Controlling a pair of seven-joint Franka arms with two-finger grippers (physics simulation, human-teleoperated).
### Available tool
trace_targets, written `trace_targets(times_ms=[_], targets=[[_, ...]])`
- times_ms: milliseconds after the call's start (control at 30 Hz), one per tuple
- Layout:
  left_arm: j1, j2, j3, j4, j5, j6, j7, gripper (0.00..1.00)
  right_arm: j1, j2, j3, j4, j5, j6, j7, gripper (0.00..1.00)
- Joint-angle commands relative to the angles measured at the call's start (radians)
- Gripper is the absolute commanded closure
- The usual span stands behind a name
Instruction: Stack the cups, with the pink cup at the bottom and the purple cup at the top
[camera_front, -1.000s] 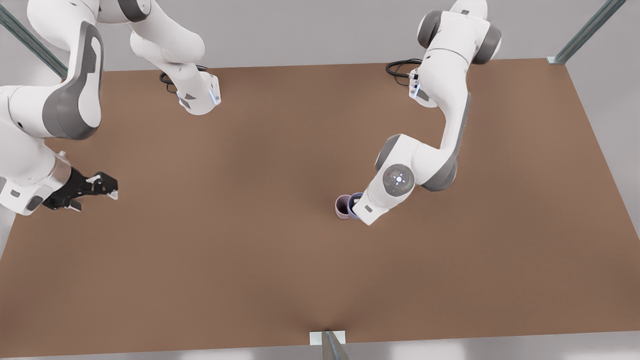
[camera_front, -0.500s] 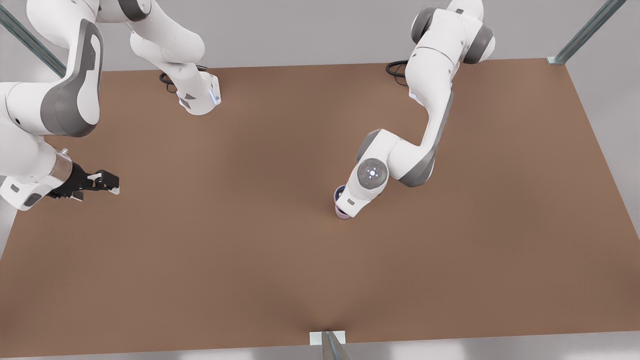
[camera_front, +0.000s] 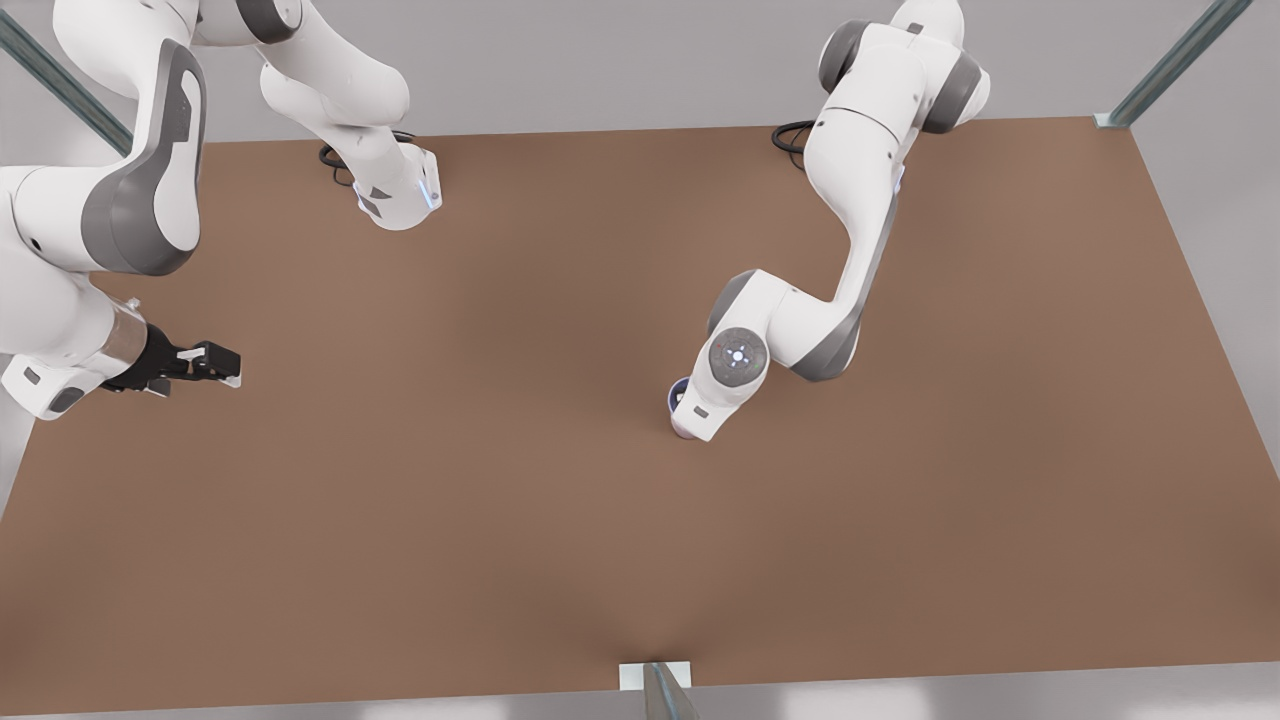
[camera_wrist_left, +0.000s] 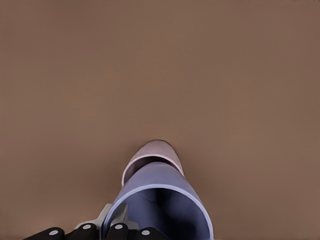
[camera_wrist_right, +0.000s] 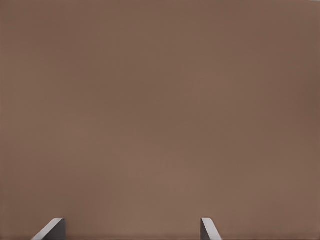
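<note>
- Purple cup (camera_wrist_left: 160, 200) sits clamped by its rim in the left gripper (camera_wrist_left: 117, 227), one finger inside the wall and one outside, mouth up.
- Pink cup (camera_wrist_left: 159, 152) stands directly beneath it on the brown table (camera_front: 500, 520), so the purple cup appears partly nested; I judge that lowering straight along the shared upright axis, then letting go, remains.
- Open table lies all around the pair, edges well away.
- Right gripper (camera_front: 205, 365) waits far off at the front view's left, fingers (camera_wrist_right: 50, 230) apart, holding nothing.
</note>
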Motion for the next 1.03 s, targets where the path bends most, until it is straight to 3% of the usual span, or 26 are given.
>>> trace_targets(times_ms=[0,33,100,167,500,567,600,700,733,800,833,867,1000], targets=[[0.0,0.0,0.0,0.001,-0.002,0.01,-0.05,0.72,0.0,-0.001,0.0,0.0,0.001,-0.003,0.038,0.0],[0.001,0.0,0.0,0.001,-0.002,0.01,-0.046,0.49,0.001,0.0,0.0,0.0,0.001,-0.003,0.04,0.0],[0.001,0.0,0.0,0.002,-0.002,0.01,-0.046,0.32,0.0,0.0,0.0,0.0,0.001,-0.003,0.04,0.0],[0.003,-0.001,0.0,0.002,-0.002,0.008,-0.044,0.01,0.0,0.0,0.0,0.0,0.002,-0.003,0.04,0.0],[0.011,-0.009,0.002,0.008,0.003,-0.004,-0.046,0.01,0.0,0.002,0.0,0.0,0.002,-0.003,0.04,0.0],[0.06,-0.012,0.015,0.083,0.001,-0.137,0.101,0.01,0.0,0.002,0.0,0.0,0.002,-0.003,0.04,0.0],[0.115,-0.03,0.063,0.149,0.052,-0.263,0.382,0.0,0.0,0.002,0.0,0.0,0.002,-0.003,0.041,0.0],[0.149,-0.104,0.265,0.15,0.097,-0.367,0.778,0.0,0.0,0.0,0.0,0.0,0.002,-0.003,0.04,0.0],[0.213,-0.136,0.27,0.143,0.095,-0.383,0.882,0.0,-0.002,0.0,0.0,0.0,0.002,-0.003,0.038,0.0],[0.268,-0.198,0.25,0.111,0.098,-0.378,0.899,0.0,-0.002,0.0,0.0,0.0,0.002,-0.005,0.038,0.0],[0.372,-0.273,0.128,0.023,0.106,-0.29,0.848,0.0,0.0,0.0,0.0,0.0,0.002,-0.005,0.038,0.0],[0.417,-0.353,0.081,-0.089,0.107,-0.196,0.798,0.0,0.0,0.002,0.0,0.0,0.002,-0.003,0.04,0.0],[0.417,-0.354,0.081,-0.089,0.11,-0.208,0.8,0.0,0.001,0.003,0.002,0.002,0.004,-0.002,0.044,0.0]])
